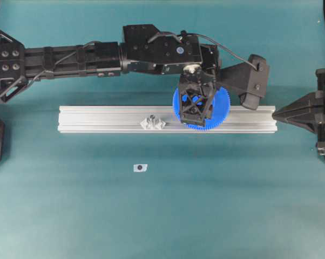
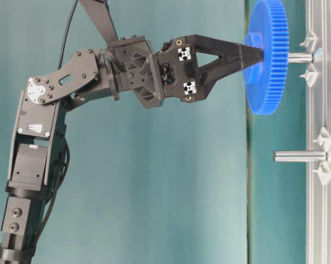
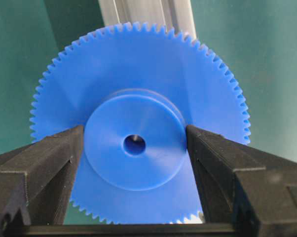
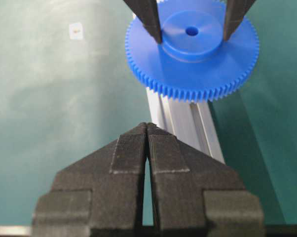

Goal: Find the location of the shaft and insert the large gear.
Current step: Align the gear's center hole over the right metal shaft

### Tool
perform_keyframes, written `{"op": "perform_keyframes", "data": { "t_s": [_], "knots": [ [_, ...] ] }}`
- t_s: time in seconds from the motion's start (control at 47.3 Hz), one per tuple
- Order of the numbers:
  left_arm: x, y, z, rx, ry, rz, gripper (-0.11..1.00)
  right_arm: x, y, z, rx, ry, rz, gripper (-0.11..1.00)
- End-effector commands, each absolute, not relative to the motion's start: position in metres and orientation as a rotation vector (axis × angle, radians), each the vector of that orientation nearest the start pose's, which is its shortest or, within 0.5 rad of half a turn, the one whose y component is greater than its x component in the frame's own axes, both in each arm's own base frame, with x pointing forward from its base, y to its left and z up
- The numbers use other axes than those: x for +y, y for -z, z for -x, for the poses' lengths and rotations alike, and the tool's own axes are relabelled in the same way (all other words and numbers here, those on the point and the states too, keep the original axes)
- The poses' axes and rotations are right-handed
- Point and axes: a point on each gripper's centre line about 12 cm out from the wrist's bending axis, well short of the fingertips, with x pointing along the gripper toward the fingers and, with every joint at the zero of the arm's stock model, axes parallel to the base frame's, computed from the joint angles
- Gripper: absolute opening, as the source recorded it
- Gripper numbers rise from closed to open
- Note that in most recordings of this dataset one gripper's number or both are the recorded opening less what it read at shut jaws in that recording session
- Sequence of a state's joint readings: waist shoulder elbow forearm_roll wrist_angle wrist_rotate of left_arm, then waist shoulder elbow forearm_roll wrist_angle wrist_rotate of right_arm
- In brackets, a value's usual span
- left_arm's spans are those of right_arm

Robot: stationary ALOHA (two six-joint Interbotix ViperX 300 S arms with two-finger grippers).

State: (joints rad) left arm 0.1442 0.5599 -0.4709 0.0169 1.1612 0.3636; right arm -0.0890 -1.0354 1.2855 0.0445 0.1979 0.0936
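Large gear [image 2: 267, 55] sits part-way down the shaft [image 2: 301, 57] on the rail [image 1: 97, 120]. Left gripper [image 3: 134, 143] fingers flank the hub, apparently still touching. Right gripper [image 4: 147, 129] pressed together, idle. Risk: a tilted pull-off could cock the gear, jamming it short of the rail.

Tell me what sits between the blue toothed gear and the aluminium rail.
In the table-level view, only a short metal shaft spans the gap between the blue plastic gear and the aluminium rail.

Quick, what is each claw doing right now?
Left gripper: jaws on either side of the gear hub; grip or gap cannot be told.
Right gripper: shut, holding nothing.
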Motion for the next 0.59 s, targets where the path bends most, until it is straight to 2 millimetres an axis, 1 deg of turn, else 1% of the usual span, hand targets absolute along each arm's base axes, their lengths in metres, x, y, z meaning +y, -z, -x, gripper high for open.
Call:
{"op": "perform_keyframes", "data": {
  "t_s": [0.0, 0.233, 0.38, 0.571],
  "knots": [
    [0.083, -0.242, -0.541, 1.183, 0.073, -0.256, 0.77, -0.015, -0.211, -0.171, 0.425, 0.114, -0.166, 0.01],
    [0.08, -0.244, -0.54, 1.188, 0.073, -0.251, 0.78, -0.015, -0.211, -0.171, 0.425, 0.114, -0.166, 0.01],
    [0.077, -0.245, -0.54, 1.188, 0.079, -0.256, 0.8, -0.015, -0.211, -0.171, 0.425, 0.114, -0.166, 0.01],
    [0.072, -0.252, -0.543, 1.166, 0.084, -0.265, 0.83, -0.015, -0.211, -0.171, 0.425, 0.114, -0.167, 0.01]
  ]
}}
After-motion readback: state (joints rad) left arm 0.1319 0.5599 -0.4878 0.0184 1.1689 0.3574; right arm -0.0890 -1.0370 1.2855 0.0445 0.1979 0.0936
